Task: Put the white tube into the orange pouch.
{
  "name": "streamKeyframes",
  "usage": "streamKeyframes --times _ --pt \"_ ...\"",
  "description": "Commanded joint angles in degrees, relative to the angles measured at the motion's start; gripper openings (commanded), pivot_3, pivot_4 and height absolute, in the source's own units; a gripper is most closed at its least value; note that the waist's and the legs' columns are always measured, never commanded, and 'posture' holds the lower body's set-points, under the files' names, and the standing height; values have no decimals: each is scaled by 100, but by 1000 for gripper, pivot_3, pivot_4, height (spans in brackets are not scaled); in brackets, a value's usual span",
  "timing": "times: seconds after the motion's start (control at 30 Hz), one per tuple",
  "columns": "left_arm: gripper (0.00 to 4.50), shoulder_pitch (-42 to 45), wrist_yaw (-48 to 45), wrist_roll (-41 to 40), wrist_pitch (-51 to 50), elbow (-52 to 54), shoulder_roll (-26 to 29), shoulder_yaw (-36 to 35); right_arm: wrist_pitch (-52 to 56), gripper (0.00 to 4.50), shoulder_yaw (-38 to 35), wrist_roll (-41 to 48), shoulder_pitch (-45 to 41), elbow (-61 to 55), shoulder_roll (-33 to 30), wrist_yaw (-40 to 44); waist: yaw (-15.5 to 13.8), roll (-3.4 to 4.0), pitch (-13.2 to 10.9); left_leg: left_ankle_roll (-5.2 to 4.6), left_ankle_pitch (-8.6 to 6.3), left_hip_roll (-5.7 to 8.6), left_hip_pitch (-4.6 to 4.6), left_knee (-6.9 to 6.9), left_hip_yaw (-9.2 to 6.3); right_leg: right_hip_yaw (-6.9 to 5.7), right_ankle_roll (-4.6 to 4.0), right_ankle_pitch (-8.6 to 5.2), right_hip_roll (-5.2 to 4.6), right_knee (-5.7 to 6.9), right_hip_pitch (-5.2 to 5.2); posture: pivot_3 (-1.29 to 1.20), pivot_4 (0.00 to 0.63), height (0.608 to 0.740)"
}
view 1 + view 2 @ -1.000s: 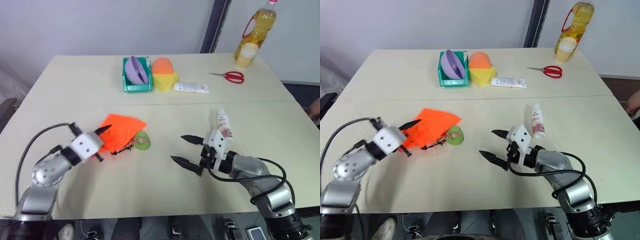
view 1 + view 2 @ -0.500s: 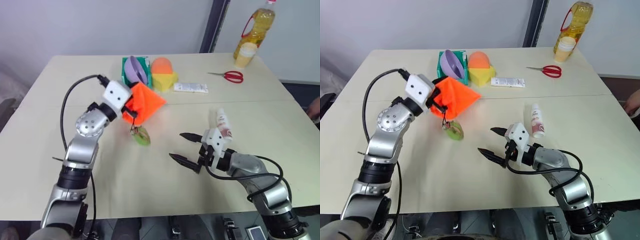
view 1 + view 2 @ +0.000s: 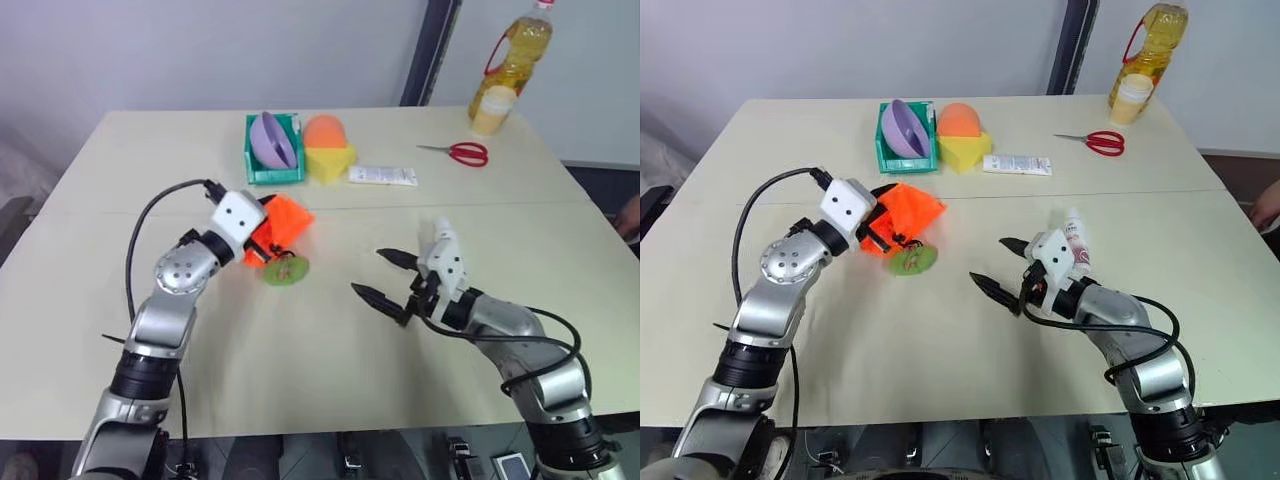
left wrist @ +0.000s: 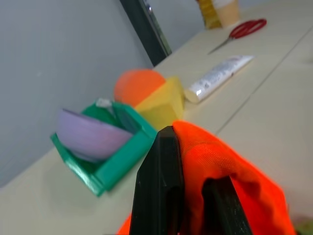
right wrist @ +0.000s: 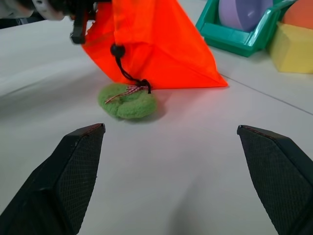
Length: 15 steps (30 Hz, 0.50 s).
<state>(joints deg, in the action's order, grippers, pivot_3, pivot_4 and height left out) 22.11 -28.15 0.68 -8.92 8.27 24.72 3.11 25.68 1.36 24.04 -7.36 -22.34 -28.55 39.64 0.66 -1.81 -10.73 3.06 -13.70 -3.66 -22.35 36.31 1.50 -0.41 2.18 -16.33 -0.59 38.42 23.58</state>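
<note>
The pouch (image 3: 281, 226) is gripped by the left end effector (image 3: 262, 236), its green tag (image 3: 285, 269) resting on the tabletop (image 3: 300, 340). The right end effector (image 3: 385, 277) is spread wide, a white bottle (image 3: 1075, 241) lying just behind it.

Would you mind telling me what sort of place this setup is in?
Probably a lab or test room: a plain beige table against a bare grey wall, laid out with unrelated props, such as scissors, an oil bottle and a green bin.
</note>
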Motion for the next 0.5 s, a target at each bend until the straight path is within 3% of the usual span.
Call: streamKeyframes --times 0.03,0.27,0.5 --pt "54 -217 -52 -129 -195 570 157 -238 -2 4500 -175 112 -36 -205 -67 8 3 0 0 0 0 0 0 0 0 0 0 0 0 0 0 0 150 726" --pt "54 -744 -418 -492 -655 1241 526 -401 132 4500 -420 152 -129 -162 -34 -228 3 1 0 0 0 -3 2 -1 -1 0 0 0 0 0 0 0 150 726" --pt "54 -1176 -1237 -1090 -1232 1772 1233 -447 590 4500 -1190 -189 -271 124 -129 -1233 0 1 -1 0 0 -2 1 -3 1 1 -1 0 -3 -1 2 0 150 726"
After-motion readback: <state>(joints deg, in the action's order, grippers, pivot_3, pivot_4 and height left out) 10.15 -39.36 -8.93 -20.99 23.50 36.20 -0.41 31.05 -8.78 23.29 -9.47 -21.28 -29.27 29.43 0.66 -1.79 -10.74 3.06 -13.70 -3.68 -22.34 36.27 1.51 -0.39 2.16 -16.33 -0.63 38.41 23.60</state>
